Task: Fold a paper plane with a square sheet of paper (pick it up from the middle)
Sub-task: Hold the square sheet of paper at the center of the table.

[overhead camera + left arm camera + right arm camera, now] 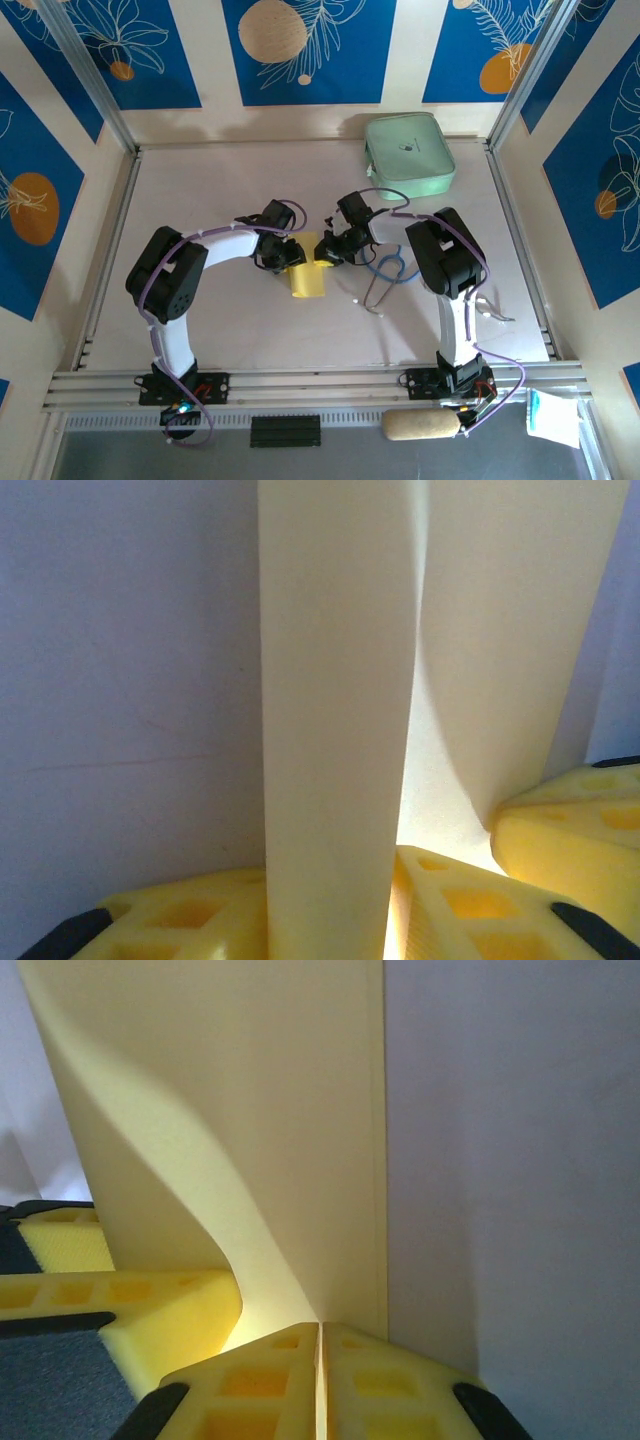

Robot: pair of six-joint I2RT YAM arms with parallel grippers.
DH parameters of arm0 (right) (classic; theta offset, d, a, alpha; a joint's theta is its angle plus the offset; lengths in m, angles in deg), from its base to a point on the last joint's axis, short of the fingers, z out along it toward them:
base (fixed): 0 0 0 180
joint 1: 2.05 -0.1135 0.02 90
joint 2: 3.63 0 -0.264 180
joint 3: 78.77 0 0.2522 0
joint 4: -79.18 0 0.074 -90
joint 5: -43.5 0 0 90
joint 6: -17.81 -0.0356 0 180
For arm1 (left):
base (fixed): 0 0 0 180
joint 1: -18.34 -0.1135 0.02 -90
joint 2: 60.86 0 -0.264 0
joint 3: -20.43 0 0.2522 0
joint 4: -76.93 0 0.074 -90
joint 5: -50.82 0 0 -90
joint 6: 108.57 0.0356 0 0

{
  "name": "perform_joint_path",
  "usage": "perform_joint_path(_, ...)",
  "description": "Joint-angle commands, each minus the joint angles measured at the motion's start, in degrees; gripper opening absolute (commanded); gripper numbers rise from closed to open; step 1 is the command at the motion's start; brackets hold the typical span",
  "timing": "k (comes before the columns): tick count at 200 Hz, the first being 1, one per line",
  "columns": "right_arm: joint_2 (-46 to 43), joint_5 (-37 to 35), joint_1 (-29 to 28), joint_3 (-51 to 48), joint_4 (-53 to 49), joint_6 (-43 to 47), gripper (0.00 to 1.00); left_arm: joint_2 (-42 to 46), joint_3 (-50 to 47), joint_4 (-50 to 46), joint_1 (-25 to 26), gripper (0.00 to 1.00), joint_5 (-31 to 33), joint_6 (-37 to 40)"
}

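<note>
Yellow paper sheet between closed right fingers

Between the right gripper fingers, which we take for matt moulded yellow plastic, the square sheet of paper looks thin, smooth and matt; beyond them we see a matt, smooth table

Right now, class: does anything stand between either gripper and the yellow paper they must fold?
Nothing visible does. The right gripper is pinched on the yellow paper itself, and the paper runs through the left gripper's gap. The blue stethoscope lies off to the right, clear of the paper.
</note>
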Motion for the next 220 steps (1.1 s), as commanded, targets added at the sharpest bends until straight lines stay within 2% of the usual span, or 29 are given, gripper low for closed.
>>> perform_joint_path(1, 2.6, -2.9, 0.0, 0.0, -5.2, 2.1, 0.12, -6.7, -3.9, -5.5, 0.5, 0.37, 5.2, 0.1)
perform_joint_path(33, 3.5, -5.8, 0.3, -0.5, -7.1, 2.7, 0.10, -1.4, 0.0, -8.6, 0.4, 0.40, 6.4, 1.4)
perform_joint_path(70, 5.5, -9.1, 0.3, 1.4, -11.0, 2.4, 0.08, 7.6, 6.9, -17.2, 0.0, 0.47, 14.6, 2.2)
perform_joint_path(89, 6.3, -10.9, 0.0, 2.4, -12.8, 2.2, 0.07, 11.1, 7.3, -17.6, -0.4, 0.48, 15.7, 2.0)
perform_joint_path(104, 6.7, -12.0, -0.3, 2.9, -13.8, 2.1, 0.06, 13.0, 6.5, -14.3, -0.4, 0.48, 12.6, 3.2)
perform_joint_path(130, 7.3, -12.3, -0.4, 3.2, -14.1, 1.9, 0.06, 13.1, 3.4, -3.3, -0.3, 0.43, 0.4, 3.5)
perform_joint_path(148, 7.7, -12.4, -0.4, 3.5, -14.1, 1.9, 0.05, 11.0, 2.0, 2.7, 0.0, 0.37, -5.5, 2.3)
perform_joint_path(184, 7.8, -12.7, -0.4, 3.5, -14.2, 1.8, 0.05, 6.1, 2.5, 2.2, 0.1, 0.26, -7.2, 2.8)
perform_joint_path(220, 8.0, -13.3, -0.5, 3.7, -14.6, 1.6, 0.05, 2.6, 2.7, 0.8, 0.1, 0.20, -7.7, 3.8)
